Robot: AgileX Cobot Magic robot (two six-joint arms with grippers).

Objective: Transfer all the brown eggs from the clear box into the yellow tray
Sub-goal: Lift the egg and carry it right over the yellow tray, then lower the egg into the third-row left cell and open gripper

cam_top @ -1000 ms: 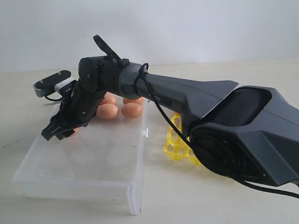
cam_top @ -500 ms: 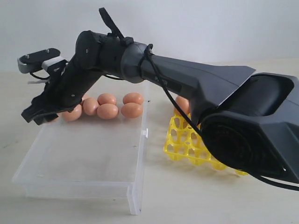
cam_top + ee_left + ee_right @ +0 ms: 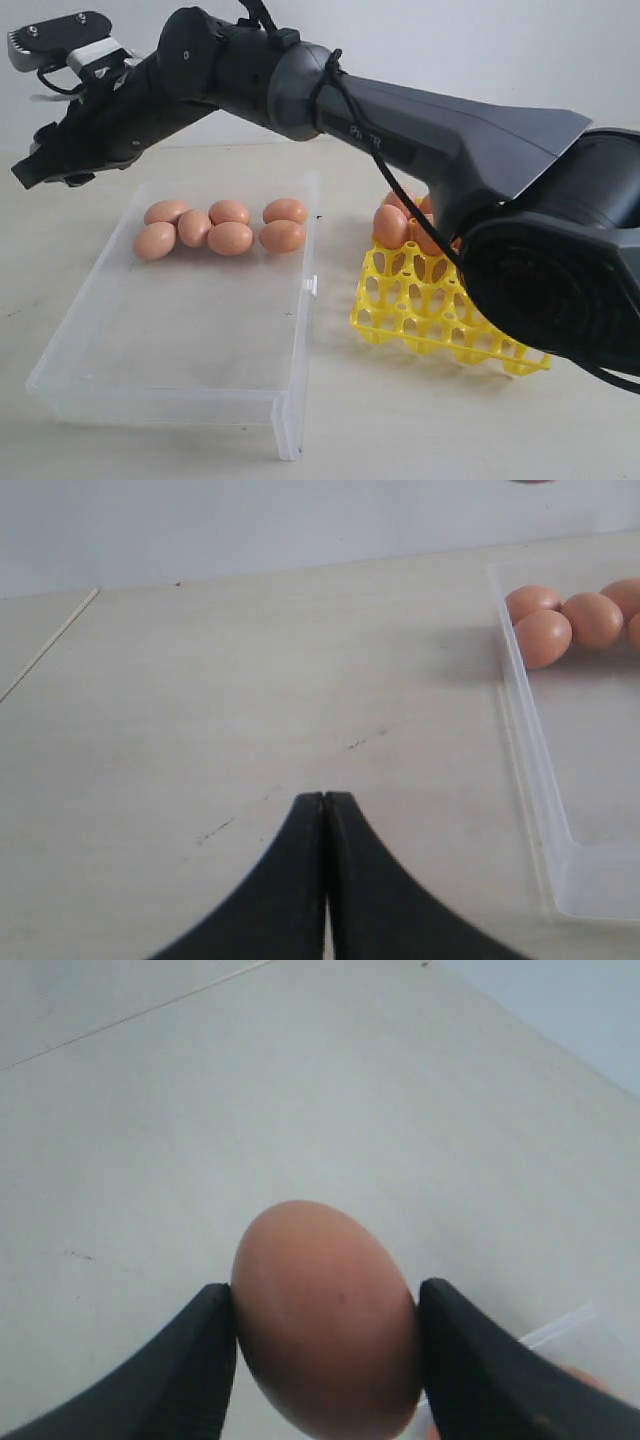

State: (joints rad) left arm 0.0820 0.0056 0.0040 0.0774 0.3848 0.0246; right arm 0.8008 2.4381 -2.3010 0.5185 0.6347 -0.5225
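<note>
The right arm (image 3: 450,140) spans the scene, reaching from the right side over the clear box (image 3: 295,350) to a spot high above the table (image 3: 400,440) past the box's far left corner. The box sits left of centre with a cluster of brown eggs (image 3: 231,238) on its floor at the far end, the rest of the floor bare. Just beside its right wall stands the yellow tray (image 3: 440,320), with a few eggs (image 3: 390,225) in its far cups (the arm hides some). The right gripper (image 3: 40,165) is clamped on one brown egg (image 3: 325,1320), which sits between the two fingers, touching both, well apart from the tray. The left gripper (image 3: 325,805) has its fingers pressed together, over bare table near the box's outer wall.
</note>
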